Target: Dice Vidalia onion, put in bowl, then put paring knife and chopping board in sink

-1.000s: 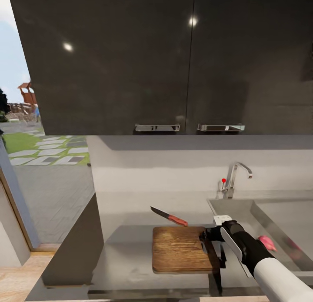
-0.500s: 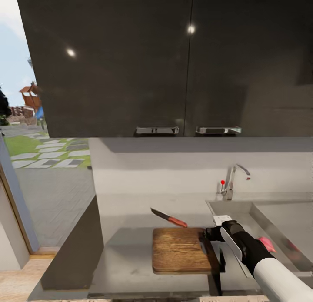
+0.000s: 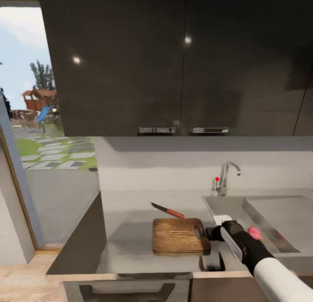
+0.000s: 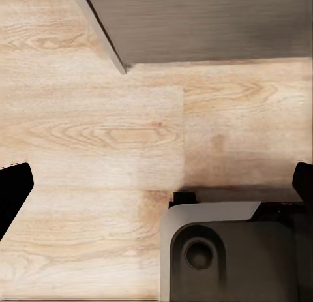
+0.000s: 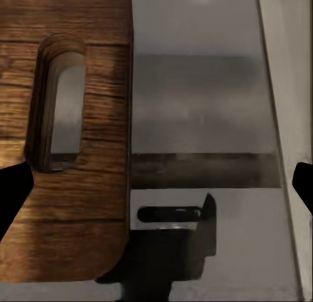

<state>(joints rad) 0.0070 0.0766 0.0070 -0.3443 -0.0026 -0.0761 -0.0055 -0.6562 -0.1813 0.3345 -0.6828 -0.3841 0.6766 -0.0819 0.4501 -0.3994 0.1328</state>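
The brown chopping board (image 3: 179,236) lies on the grey countertop (image 3: 130,241), its slotted end (image 5: 57,100) toward the sink (image 3: 226,204). Just behind the board lies the red-handled paring knife (image 3: 168,210). The pinkish Vidalia onion (image 3: 255,233) rests in the sink basin, partly hidden by my right arm. My right gripper (image 3: 208,233) hovers open over the board's sink-side end (image 5: 65,204), fingertips (image 5: 13,197) spread wide with nothing held. My left gripper (image 4: 156,184) hangs open over the wood floor (image 4: 98,132). The bowl is out of view.
Dark glossy wall cabinets (image 3: 174,63) hang above the worktop. The chrome tap (image 3: 224,177) with a red dot stands behind the sink. A window or doorway to a garden (image 3: 52,163) opens on the left. The cabinet front (image 3: 126,289) shows below the counter edge.
The whole view has shifted and pulled back, so the camera moved; the counter's front edge and cabinet front now show. My right gripper stays at the board's sink-side end.
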